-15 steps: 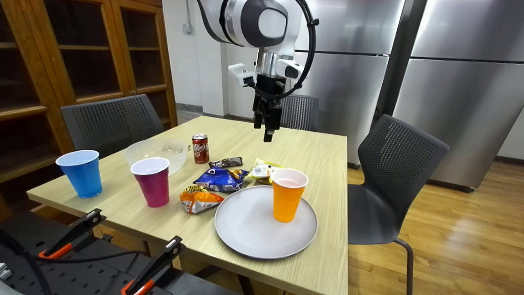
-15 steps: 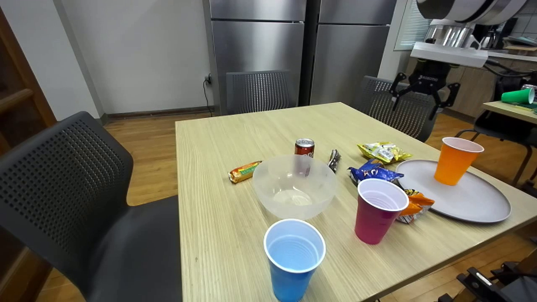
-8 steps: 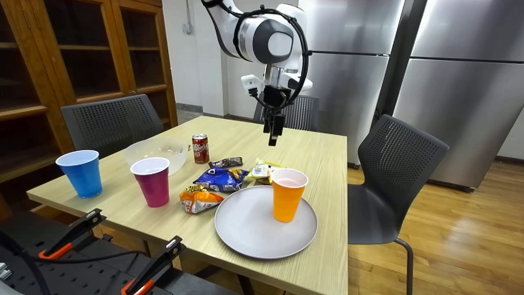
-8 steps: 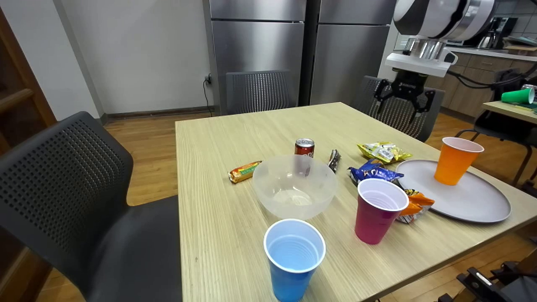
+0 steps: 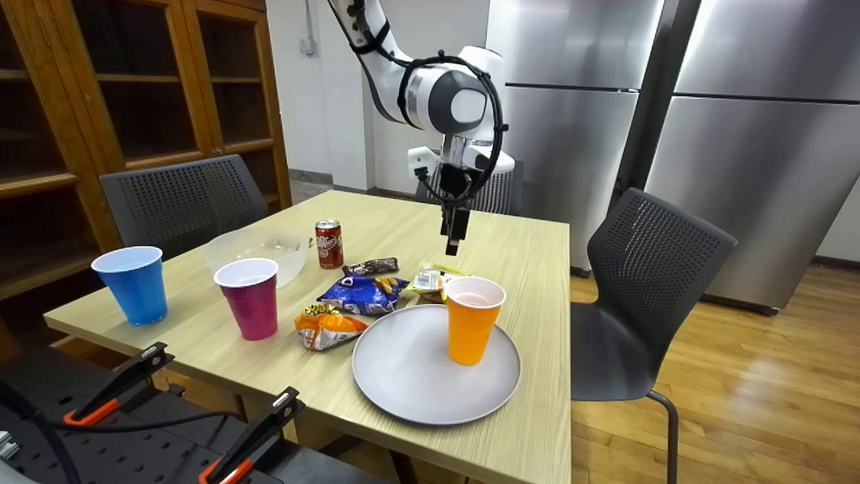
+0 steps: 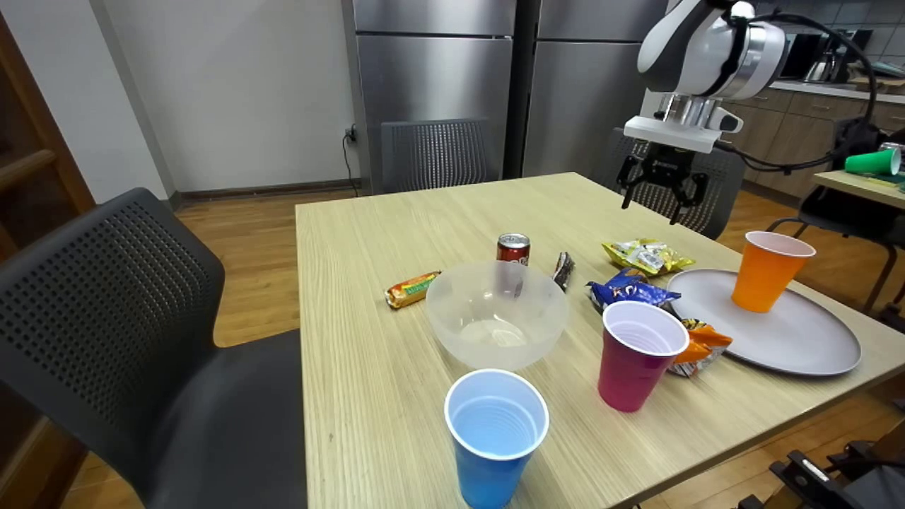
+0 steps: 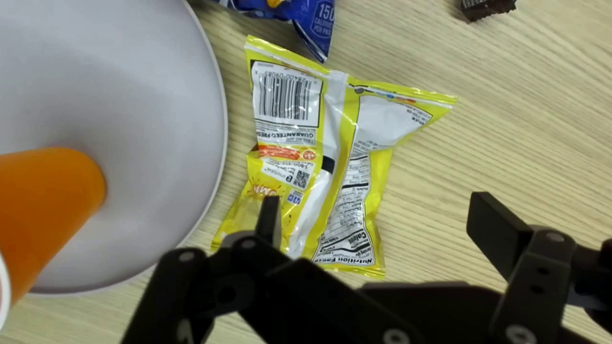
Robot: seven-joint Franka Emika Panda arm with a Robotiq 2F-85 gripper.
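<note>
Clearly apart, the two black fingers of my end effector hold nothing; I hang above the pale wood-grain bench without touching anything on it. Nearest to me, at the centre of the wrist view, a shiny yellow film snack bag lies flat on the bench, barcode and nutrition panel up, probably because a soft pouch settles on its broad face. One finger covers part of it in that frame, but both exterior views show me above it, so I take that for overlap only.

Just beside the bag, filling the left of the wrist view, sits a round grey plate, carrying an orange plastic cup upright on its narrow base; its slant there likely comes from my camera angle. At the top edge lies a blue foil snack bag; at upper right, a dark brown wrapped bar.

Farther out, left of the plate in an exterior view, rests an orange foil snack bag. A dark red metal can stands upright, left of centre. A maroon plastic cup and a blue plastic cup stand mouth up toward the left, well balanced on their flat bases, I judge. A frosted translucent bowl sits open side up mid-frame, a gold tube-shaped wrapper just to its left.
</note>
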